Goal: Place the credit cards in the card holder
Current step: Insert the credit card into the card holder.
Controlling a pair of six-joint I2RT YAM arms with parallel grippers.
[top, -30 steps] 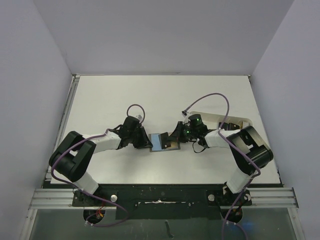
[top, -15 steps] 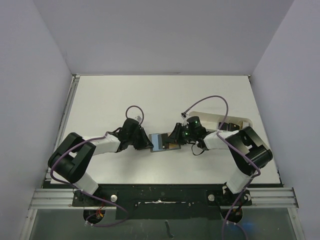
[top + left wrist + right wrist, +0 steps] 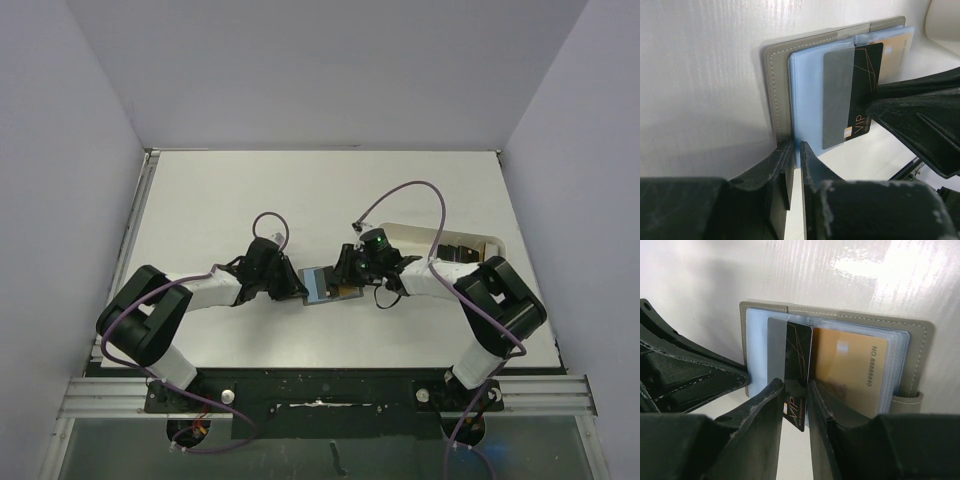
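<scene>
Credit card (image 3: 799,355) halfway into card holder (image 3: 777,95).
Left gripper (image 3: 794,150) pinches holder's edge; right gripper (image 3: 795,385) jaws slightly parted astride card, probably loose; grippers crowded together.

counts | left gripper (image 3: 794,150): 1 | right gripper (image 3: 795,390): 1 | holder (image 3: 777,90): 1 | black card (image 3: 799,350): 1 | gold card (image 3: 850,370): 1 | cards in all: 2 | tray (image 3: 430,232): 1 | table (image 3: 250,190): 1
</scene>
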